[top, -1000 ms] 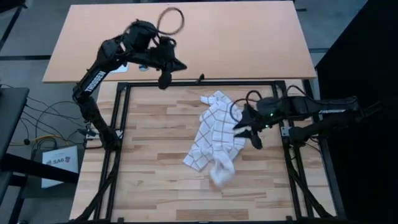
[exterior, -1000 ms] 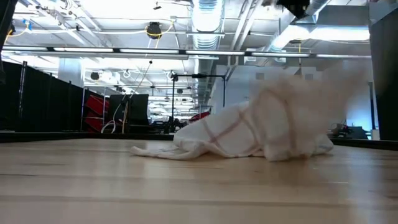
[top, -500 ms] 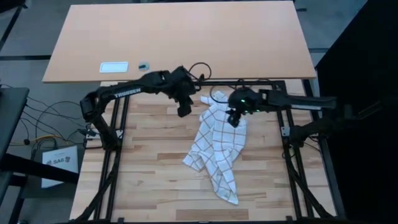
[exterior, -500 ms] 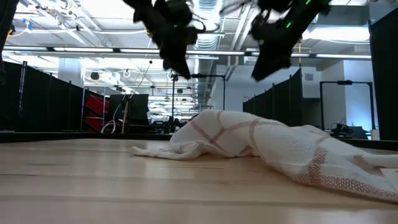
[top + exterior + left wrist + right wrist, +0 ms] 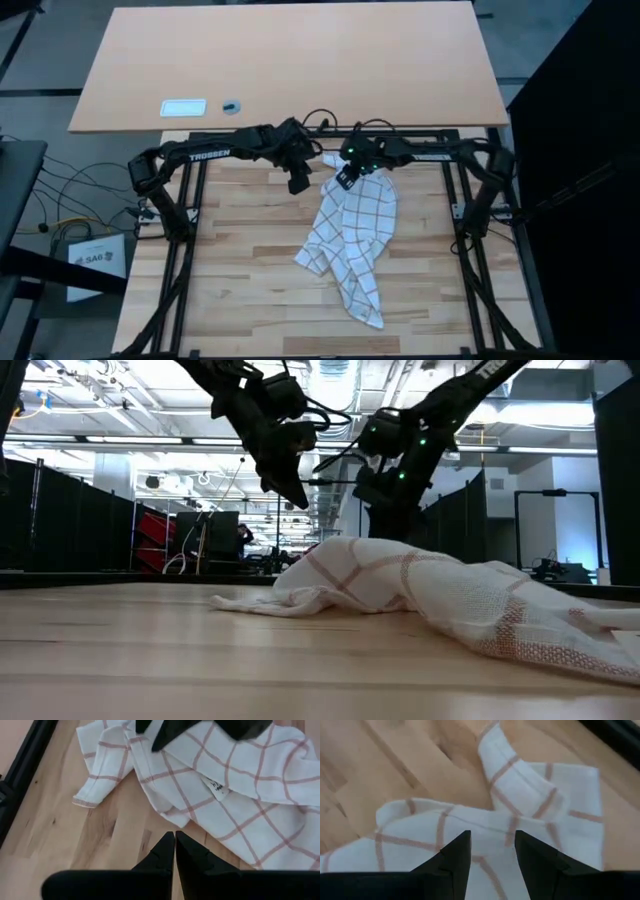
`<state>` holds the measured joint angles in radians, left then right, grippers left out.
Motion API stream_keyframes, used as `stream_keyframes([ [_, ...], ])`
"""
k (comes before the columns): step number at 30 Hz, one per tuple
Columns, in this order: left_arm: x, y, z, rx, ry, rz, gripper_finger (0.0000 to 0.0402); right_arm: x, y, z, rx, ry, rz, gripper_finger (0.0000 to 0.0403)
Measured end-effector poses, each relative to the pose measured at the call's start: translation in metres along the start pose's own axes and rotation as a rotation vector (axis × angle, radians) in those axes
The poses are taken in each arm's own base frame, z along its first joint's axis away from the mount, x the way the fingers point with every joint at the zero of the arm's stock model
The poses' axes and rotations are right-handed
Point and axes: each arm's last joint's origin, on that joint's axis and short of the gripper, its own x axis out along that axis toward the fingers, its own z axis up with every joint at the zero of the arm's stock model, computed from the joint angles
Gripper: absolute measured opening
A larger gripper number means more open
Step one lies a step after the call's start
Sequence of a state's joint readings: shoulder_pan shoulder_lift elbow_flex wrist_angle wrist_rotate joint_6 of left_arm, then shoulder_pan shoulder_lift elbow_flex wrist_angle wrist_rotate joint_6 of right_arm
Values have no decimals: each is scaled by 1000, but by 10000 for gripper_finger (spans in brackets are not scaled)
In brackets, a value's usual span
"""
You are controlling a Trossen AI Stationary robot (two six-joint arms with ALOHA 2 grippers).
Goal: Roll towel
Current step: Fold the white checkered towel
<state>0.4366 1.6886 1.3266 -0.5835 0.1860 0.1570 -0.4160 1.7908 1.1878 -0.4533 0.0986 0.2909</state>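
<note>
the towel (image 5: 354, 232) is spread, crumpled and not yet rolled, on the slatted wooden worktop (image 5: 240, 280). its long axis is seen in the high view to run from the far edge, between the two arms, down toward the near right part of the worktop, where a narrow tail ends. the far end is bunched and folded over itself.

the left tool (image 5: 297, 181) is held above bare wood just beside the towel's far left edge; in the left wrist view its fingers (image 5: 165, 852) are pressed together with nothing between them, and the cloth (image 5: 240, 795) lies just ahead of them. the right tool (image 5: 345, 178) is poised over the bunched far end, and in the right wrist view its fingers (image 5: 455, 855) are parted to a moderate gap, with the folded corner (image 5: 520, 790) directly beyond and nothing gripped. in the low view both tools are seen clear of the cloth, above it.

the right tool is judged the nearer to the cloth, being over it, while the left is at its side. since the cloth stretches away from both tools toward the near edge, a roll would probably be started from this far end, once the bunched folds are flattened.
</note>
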Motion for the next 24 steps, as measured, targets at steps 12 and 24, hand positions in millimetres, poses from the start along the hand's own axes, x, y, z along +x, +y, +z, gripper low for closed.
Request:
stream_keyframes([
  [12, 0, -1, 0, 45, 2, -2, 0, -2, -3, -4, 2, 101, -68, 139],
  [24, 0, -1, 0, 59, 1, -3, 0, -4, -8, 1, 36, 55, -104, 139],
])
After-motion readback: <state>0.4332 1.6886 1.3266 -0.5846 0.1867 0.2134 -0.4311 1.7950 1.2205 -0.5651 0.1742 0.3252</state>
